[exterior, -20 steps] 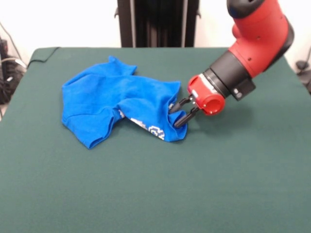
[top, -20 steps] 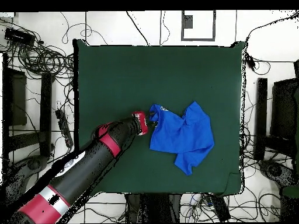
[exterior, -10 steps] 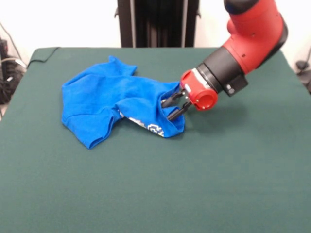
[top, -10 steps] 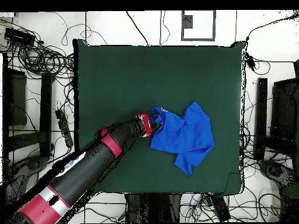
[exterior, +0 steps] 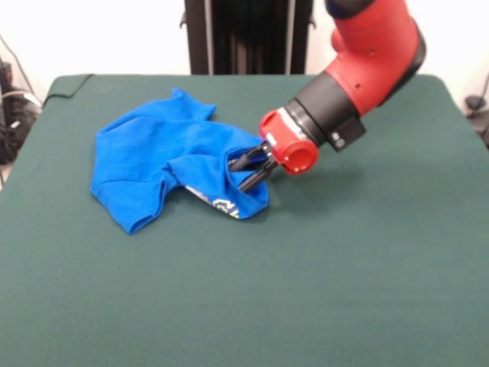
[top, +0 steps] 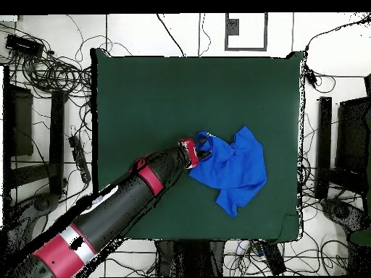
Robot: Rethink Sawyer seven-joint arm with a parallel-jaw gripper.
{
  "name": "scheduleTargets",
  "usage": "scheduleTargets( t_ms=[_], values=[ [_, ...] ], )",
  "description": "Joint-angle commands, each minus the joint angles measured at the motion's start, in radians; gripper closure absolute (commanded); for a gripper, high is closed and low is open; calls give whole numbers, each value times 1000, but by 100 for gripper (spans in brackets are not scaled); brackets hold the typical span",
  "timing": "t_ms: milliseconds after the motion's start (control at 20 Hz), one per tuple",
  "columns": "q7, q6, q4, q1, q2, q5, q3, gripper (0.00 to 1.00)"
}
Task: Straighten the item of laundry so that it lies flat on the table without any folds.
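Observation:
The item of laundry (exterior: pixel 153 153), a bright blue T-shirt, lies crumpled on the green table (exterior: pixel 344 267), left of centre in the front view. Part of its white print (exterior: pixel 225 206) shows under a folded-over right edge. My gripper (exterior: pixel 246 170) comes in from the right, tilted low. Its two black fingers (exterior: pixel 239 160) stand apart, dug into that bunched right edge with blue cloth between and around them. In the overhead view the gripper (top: pixel 201 150) meets the shirt (top: pixel 235 166) at its left edge. The shirt has several folds and one sleeve sticks out at its far side.
The red and black arm (top: pixel 123 206) crosses the table's lower left in the overhead view. Cables (top: pixel 43 65) and stands (top: pixel 322 145) surround the table on the floor. A dark column (exterior: pixel 244 34) rises behind the far edge in the front view.
My gripper has moved left in the front view, carrying the shirt's right edge with it. The shirt is more bunched and has shifted slightly left.

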Motion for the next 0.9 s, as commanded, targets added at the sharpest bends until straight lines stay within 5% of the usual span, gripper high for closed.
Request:
scheduleTargets(
  t_ms=[50, 300, 500, 550, 750, 900],
  values=[
    [27, -121, 6, -37, 32, -4, 144, 0],
    [70, -122, -22, -14, 59, 43, 124, 0],
    [1, -262, 36, -130, -116, -24, 410, 0],
    [-37, -298, 73, -210, -195, -75, 551, 0],
    [-127, -270, 181, -420, -345, -189, 859, 0],
    [-105, -208, 124, -340, -309, -197, 748, 0]
  ],
)
